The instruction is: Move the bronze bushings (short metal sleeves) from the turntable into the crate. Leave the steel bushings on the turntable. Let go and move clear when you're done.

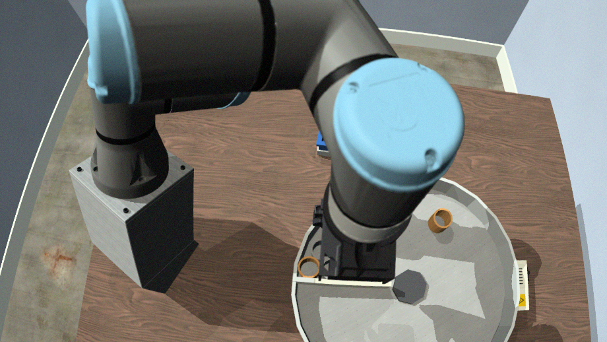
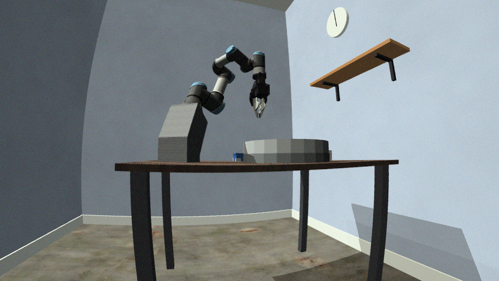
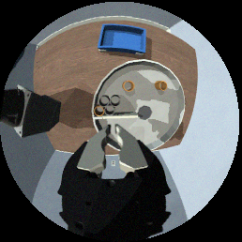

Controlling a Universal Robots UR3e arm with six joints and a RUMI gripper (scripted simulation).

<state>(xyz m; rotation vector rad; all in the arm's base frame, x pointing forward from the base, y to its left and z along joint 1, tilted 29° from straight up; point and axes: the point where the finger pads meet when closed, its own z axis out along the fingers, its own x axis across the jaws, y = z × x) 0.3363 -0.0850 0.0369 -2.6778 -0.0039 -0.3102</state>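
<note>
From where I stand, the arm (image 1: 199, 46) (image 2: 220, 85) rises from its pedestal (image 1: 163, 241) (image 2: 172, 149) (image 3: 42, 114), bends over at the top and drops its wrist straight down. The gripper (image 1: 361, 261) (image 2: 258, 116) (image 3: 113, 125) hangs well above the turntable (image 1: 512, 271) (image 2: 286, 146) (image 3: 183, 100), fingers pointing down, their tips drawn together with nothing between them.

The wrist view gives the fullest count: three bronze bushings, all on the turntable. One bronze bushing (image 1: 309, 276) (image 3: 99, 115) stands by the rim beside the divider (image 1: 348, 282) (image 3: 117, 116), near three steel bushings (image 3: 115, 104); another (image 3: 128, 90) sits apart, and a third (image 1: 433, 225) (image 3: 158, 85) lies farther right, looking tilted or on its side.

Overhead, the arm covers that middle bronze one and most of the steel group — and all but a corner of the blue crate (image 1: 321, 142) (image 2: 238, 155) (image 3: 123, 39), which the wrist view shows whole, just beyond the turntable. The exterior view hides every bushing behind the turntable's wall, yet it alone shows the wall clock (image 2: 337, 22) and wooden shelf (image 2: 363, 62).
</note>
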